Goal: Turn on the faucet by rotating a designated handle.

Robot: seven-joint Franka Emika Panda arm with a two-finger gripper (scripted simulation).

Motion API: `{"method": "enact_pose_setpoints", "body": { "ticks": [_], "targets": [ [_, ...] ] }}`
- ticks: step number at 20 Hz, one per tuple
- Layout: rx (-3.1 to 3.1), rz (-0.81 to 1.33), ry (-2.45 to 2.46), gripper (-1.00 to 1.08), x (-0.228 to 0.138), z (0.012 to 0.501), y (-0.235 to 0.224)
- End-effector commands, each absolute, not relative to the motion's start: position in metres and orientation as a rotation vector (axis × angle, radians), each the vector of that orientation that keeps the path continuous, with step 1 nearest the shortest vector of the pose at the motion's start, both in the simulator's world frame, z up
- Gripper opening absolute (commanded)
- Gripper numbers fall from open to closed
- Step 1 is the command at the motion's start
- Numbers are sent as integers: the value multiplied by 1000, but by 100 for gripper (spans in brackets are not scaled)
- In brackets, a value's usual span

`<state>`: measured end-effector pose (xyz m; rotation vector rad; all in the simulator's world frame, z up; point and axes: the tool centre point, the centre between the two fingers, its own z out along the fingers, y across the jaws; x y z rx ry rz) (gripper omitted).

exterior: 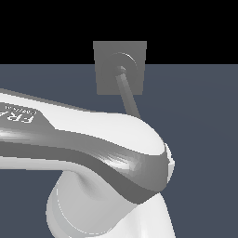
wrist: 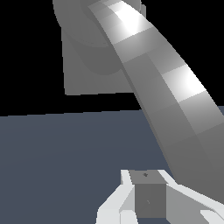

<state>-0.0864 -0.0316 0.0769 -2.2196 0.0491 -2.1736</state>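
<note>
**Arm crowding the near view, faucet standing far behind**

Filling the near foreground, the white arm (exterior: pixel 93 153) is hiding its gripper (wrist: pixel 146 199), whose spread I cannot tell. Far behind, the faucet (exterior: pixel 104 79) is showing its handle (exterior: pixel 128 93) slanting toward the exterior view's right.

The white arm (exterior: pixel 93 153) fills the exterior view's foreground; its claw (wrist: pixel 148 199) looks closed.

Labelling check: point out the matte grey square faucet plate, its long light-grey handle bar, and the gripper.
Matte grey square faucet plate (exterior: pixel 104 79), exterior view, bare flat face beside the hub.
Long light-grey handle bar (exterior: pixel 126 90), exterior view, mid-shaft below the hub.
Gripper (wrist: pixel 148 199), wrist view, grey block at its middle.
</note>
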Motion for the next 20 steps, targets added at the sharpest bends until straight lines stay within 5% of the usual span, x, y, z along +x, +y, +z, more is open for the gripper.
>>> {"method": "enact_pose_setpoints", "body": {
  "ticks": [1, 20],
  "targets": [
    [-2205, -2205, 61, -100, -81, 85, -50],
    [-2210, -2185, 77, -100, -85, 110, -96]
  ]
}}
